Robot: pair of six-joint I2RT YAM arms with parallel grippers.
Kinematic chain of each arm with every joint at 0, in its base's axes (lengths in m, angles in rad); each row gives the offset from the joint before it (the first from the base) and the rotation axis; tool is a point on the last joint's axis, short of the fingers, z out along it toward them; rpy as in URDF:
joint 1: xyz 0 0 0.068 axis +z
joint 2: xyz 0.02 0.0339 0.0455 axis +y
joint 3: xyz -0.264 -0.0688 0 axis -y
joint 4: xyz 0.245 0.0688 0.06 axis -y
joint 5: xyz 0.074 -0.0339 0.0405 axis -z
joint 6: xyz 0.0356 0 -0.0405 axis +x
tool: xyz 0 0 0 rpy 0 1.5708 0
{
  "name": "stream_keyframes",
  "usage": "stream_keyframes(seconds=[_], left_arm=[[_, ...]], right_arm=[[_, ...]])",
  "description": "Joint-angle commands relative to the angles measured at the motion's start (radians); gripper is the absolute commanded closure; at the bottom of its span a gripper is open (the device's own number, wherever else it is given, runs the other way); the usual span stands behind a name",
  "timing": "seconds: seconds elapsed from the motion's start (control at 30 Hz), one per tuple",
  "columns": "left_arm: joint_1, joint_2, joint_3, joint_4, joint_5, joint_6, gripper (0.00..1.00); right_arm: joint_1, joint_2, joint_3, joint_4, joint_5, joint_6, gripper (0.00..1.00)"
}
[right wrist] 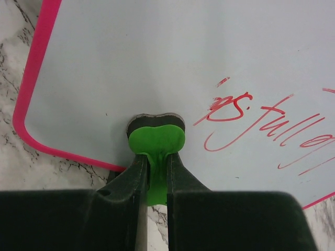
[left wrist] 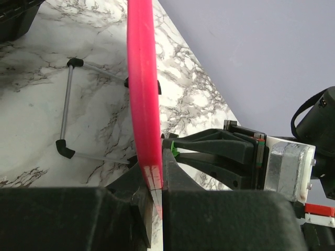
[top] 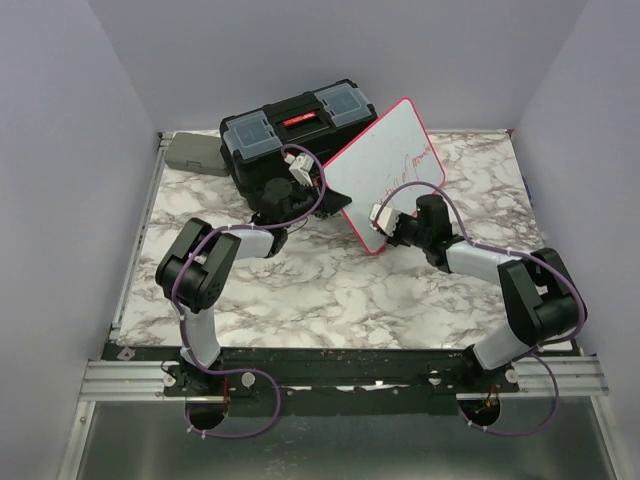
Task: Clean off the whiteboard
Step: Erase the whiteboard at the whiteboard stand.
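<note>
Whiteboard (top: 375, 165) with a pink frame stands tilted on the marbled table (top: 300, 290), its back towards a black toolbox (top: 290, 125) and its white face turned to the right arm. Red handwriting (top: 410, 165) runs across the far half of the face.

The left claw (top: 318, 180) meets the board at its left edge. In the left wrist view, the left claw (left wrist: 157, 183) is pressed together on the pink frame (left wrist: 141, 94), pinching the rim edge-on between its two fingers. A thin wire stand (left wrist: 65, 112) with black feet rests on the table behind the board.

The right claw (top: 382, 214) sits against the near lower part of the face. In the right wrist view, the right claw (right wrist: 154, 178) pinches the stem of a green eraser (right wrist: 156, 138), whose dark pad lies flat on the whiteboard (right wrist: 157, 63) close to the bottom rim and near a rounded corner. The red writing (right wrist: 261, 125) starts just beside the eraser, on its right, apart from the pad.

A grey box (top: 195, 152) lies at the far left corner of the table, next to the toolbox.
</note>
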Motion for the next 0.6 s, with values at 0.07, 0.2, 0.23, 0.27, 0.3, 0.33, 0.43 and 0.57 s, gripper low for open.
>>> stream_keyframes(seconds=[0.07,0.2,0.23,0.27,0.3,0.33,0.43,0.57], left_arm=[[-0.047,-0.004,0.023,0.017,0.166,-0.034,1.00],[-0.047,-0.004,0.019,0.024,0.167,-0.036,1.00],[-0.047,-0.004,0.017,0.025,0.166,-0.036,1.00],[-0.047,-0.003,0.017,0.026,0.167,-0.036,1.00],[-0.047,-0.002,0.017,0.026,0.168,-0.037,1.00],[-0.046,-0.002,0.017,0.028,0.167,-0.038,1.00],[-0.047,-0.002,0.017,0.029,0.167,-0.039,1.00],[-0.047,0.001,0.022,0.025,0.169,-0.041,1.00]], right_arm=[[0.026,0.079,-0.009,0.085,0.259,-0.017,0.99],[0.007,0.071,-0.001,0.112,0.317,0.000,0.99],[0.007,0.066,-0.003,0.121,0.323,0.001,0.99],[0.007,0.064,-0.004,0.127,0.327,0.005,0.99],[0.007,0.065,-0.002,0.129,0.333,0.006,0.99],[0.008,0.066,0.000,0.129,0.342,0.006,0.99],[0.006,0.066,0.001,0.129,0.337,0.009,0.99],[0.011,0.036,-0.030,0.086,0.139,-0.008,0.99]])
